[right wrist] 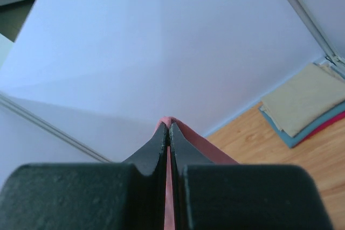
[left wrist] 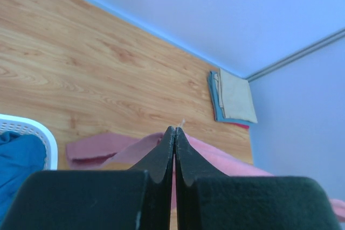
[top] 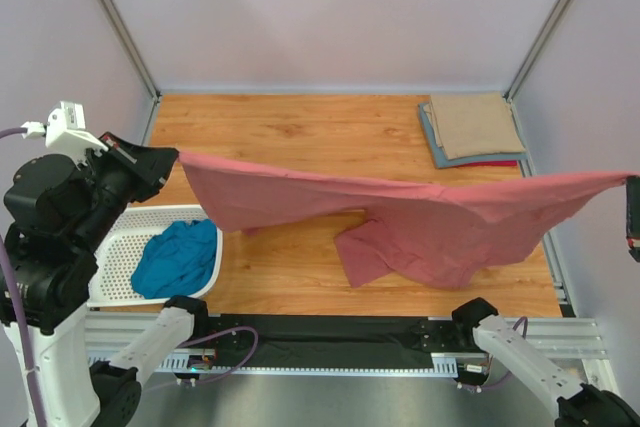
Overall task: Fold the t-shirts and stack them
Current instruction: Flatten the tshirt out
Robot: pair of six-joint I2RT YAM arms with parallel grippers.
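Above the wooden tabletop (top: 290,137), the dusty rose-red t-shirt (top: 400,209) is hanging stretched out between the two arms; its upper edge is running in a shallow sag from the left side of the top view to the right side, while its lower middle part is drooping down and lying crumpled on the wood; the left pincer (top: 176,160) is gripping the shirt's left end, raised over the far edge of the white perforated basket (top: 112,247); in the left wrist view its fingers are pressing tightly together, with the pink cloth spreading out below and beyond the tips; the right pincer (top: 632,192) is sitting at the very right edge of the top view, holding the other end of the cloth; in the right wrist view its fingers are pinching a thin fold of rose fabric that is peeking out at the tips; inside the basket, on the near left of the tabletop, a teal blue t-shirt (top: 180,257) is lying bunched up; in the far right corner a folded pile is resting flat on the wood, apart from the hanging shirt; the tan t-shirt (top: 475,125) is lying on top, the grey-blue t-shirt (top: 432,147) is showing beneath it along the left edge, and a sliver of the red t-shirt (top: 498,162) is sticking out at the pile's near edge
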